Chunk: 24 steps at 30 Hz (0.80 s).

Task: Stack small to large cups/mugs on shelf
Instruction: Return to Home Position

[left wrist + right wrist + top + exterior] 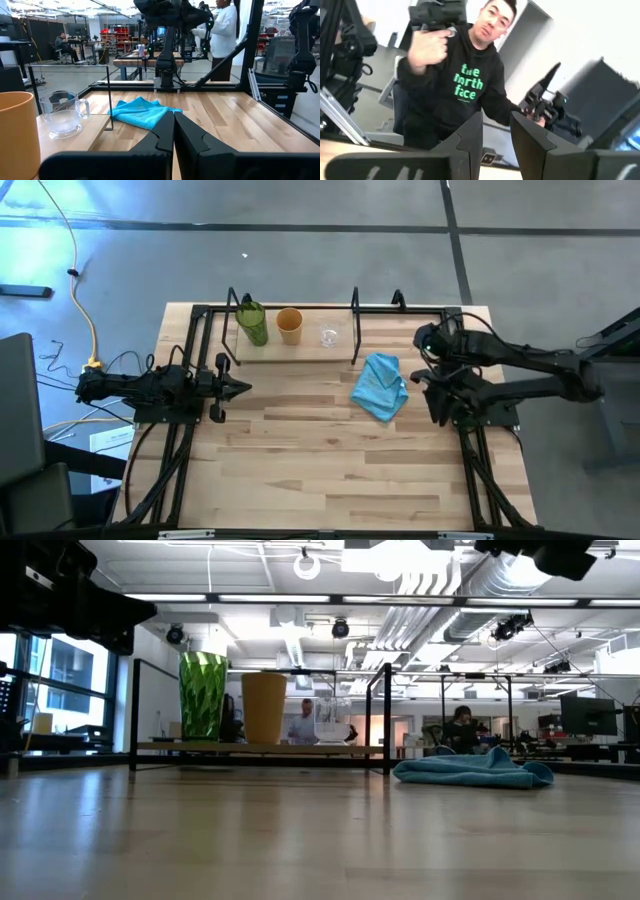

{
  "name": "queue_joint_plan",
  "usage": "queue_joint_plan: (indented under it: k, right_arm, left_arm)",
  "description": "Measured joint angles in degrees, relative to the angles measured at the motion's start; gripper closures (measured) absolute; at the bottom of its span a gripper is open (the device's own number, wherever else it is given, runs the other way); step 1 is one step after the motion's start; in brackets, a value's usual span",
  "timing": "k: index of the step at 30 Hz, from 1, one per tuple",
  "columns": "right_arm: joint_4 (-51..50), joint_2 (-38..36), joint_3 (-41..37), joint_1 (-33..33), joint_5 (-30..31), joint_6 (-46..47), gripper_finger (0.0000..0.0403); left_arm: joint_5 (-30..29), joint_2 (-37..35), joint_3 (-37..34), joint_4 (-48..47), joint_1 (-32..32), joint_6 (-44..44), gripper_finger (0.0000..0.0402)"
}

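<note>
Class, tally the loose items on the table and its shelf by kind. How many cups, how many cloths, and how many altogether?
Cups: 3 (green cup, orange cup, clear mug), all on the shelf
Cloths: 1 (blue cloth), on the table
Total: 4

I have bare table (330,470) from centre to 6 o'clock. At 12 the shelf (312,352) and its three cups (289,326) block passage, and a blue cloth (381,387) lies at 2.

Left arm (140,387) matte black, blocky joints, right arm (520,370) the same with thin black cables looping, 2 wedge-shaped dark fingers (200,142) each, flat inner faces, perhaps plastic.
</note>
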Motion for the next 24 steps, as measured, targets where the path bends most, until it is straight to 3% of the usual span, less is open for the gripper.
queue_joint_plan:
  k: [13, 18, 24]
  right_arm:
    - [26.03, 9.15, 0.00, 8.75, 0.02, -2.00, 0.0311]
    - [37.37, 10.22, 0.00, 12.17, 0.01, -1.72, 0.0311]
    - [44.21, 10.20, 0.00, 15.38, 0.01, -2.15, 0.0311]
  left_arm:
    - [-0.07, 0.01, 0.00, 0.00, -0.02, 0.13, 0.0401]
    - [-0.41, 0.01, 0.00, 0.02, 0.00, 0.13, 0.0401]
    - [-0.42, 0.01, 0.00, 0.02, 0.01, 0.13, 0.0401]
